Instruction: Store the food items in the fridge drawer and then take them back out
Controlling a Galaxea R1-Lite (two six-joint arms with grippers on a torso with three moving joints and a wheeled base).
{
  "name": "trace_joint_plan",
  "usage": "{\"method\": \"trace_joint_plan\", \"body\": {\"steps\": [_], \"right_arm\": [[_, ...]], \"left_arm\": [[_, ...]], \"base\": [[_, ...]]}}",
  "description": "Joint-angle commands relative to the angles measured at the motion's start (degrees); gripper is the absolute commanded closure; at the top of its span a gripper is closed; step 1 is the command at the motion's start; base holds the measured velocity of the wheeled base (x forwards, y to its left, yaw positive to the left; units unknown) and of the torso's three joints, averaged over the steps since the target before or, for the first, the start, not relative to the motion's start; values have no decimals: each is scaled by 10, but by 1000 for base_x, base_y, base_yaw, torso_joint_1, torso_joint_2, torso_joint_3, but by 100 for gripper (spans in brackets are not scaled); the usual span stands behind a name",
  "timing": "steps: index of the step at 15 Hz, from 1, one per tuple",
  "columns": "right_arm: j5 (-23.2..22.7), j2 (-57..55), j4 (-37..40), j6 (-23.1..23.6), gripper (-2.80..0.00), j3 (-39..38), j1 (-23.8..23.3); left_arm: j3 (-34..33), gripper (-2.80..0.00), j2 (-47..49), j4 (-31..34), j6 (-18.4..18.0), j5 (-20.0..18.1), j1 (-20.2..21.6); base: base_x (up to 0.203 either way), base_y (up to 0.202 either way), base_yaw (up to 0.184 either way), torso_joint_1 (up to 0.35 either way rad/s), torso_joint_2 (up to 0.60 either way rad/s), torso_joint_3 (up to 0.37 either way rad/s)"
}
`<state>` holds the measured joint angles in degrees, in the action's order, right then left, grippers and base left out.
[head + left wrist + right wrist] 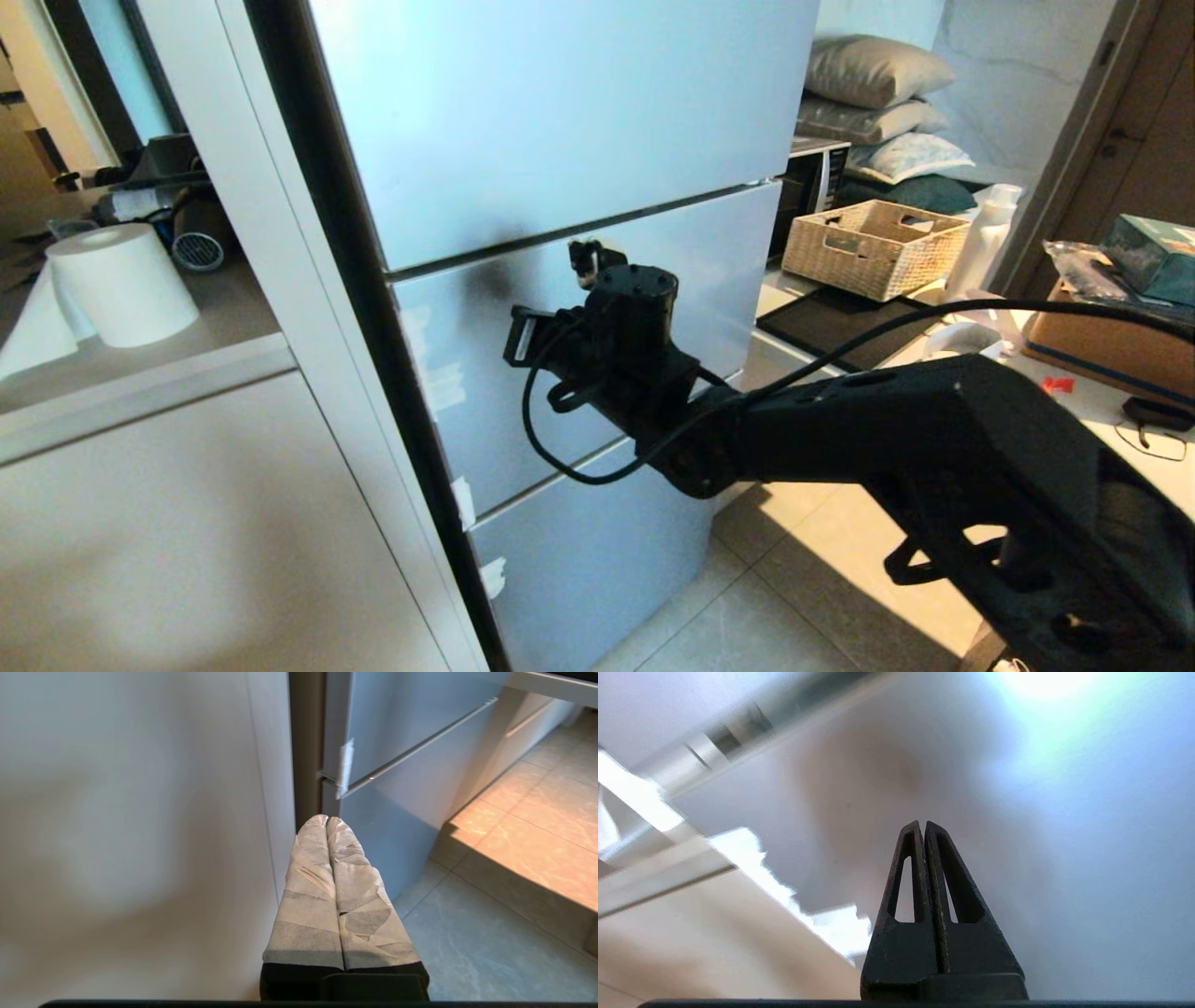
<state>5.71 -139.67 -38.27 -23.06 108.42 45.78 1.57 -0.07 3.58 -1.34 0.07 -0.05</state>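
A tall silver-grey fridge with three flat metal fronts, all closed, served as the landmark. Beside the fridge stood a white cabinet panel, with a white paper roll on the counter above it; on the fridge's other side lay a woven wicker basket. The right gripper, a black two-fingered claw on a long black arm, was raised against the middle front, its tip just under the dark horizontal seam below the top front, fingers pressed together on nothing. That seam ran level across the fridge, directly above the fingertips, so the right arm was judged the nearer for opening. The left gripper, with fingers wrapped in grey tape and pressed together, empty, hung low by the fridge's bottom corner. The clear fridge drawer and the food items were hidden, presumably behind the closed fronts. Contact between claw and front could not be made out.
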Motion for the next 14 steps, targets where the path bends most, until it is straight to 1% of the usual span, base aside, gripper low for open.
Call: {"method": "trace_joint_plan", "body": {"steps": [1, 2, 3, 4, 5, 7, 8, 10, 11, 12, 14], "right_arm": [[6, -60, 7, 0, 0, 55, 6], [14, -45, 3, 1, 0, 33, 7], [19, -20, -8, 1, 0, -13, 8], [23, 16, -25, 2, 0, -83, 9], [26, 63, -42, 4, 0, -170, 9], [32, 208, -64, 22, 0, -353, 9], [34, 289, -65, 33, 0, -445, 6], [36, 454, -41, 55, 0, -630, -9], [36, 536, -28, 67, 0, -703, -28], [34, 635, -15, 81, 0, -775, -65], [16, 802, 16, 102, 0, -874, -155]], "left_arm": [[0, 0, 1, 1, 0, 0, 0], [0, 0, 1, 0, -1, 0, 0], [0, 0, 1, 1, 0, 0, 0], [0, 0, 1, 0, 0, 0, 0], [0, 0, 1, 0, 0, 0, 0], [0, 0, 1, 1, 0, 0, 0], [0, 0, 1, 0, -1, 0, 0], [0, 0, 1, 0, 0, 0, 0], [0, 0, 1, 0, 0, 0, 0], [0, 0, 1, 1, -1, 0, 0], [0, 0, 1, 1, 0, 0, 0]], "base": [[0, 0, 0, 0, 0, 0], [0, 0, 0, 0, 0, 0], [0, 0, 0, 0, 0, 0], [0, 0, 0, 0, 0, 0], [0, 0, 0, 0, 0, 0], [0, 0, 0, 0, 0, 0], [0, 0, 0, 0, 0, 0], [0, 0, 0, 0, 0, 0], [0, 0, 0, 0, 0, 0], [0, 0, 0, 0, 0, 0], [0, 0, 0, 0, 0, 0]]}}
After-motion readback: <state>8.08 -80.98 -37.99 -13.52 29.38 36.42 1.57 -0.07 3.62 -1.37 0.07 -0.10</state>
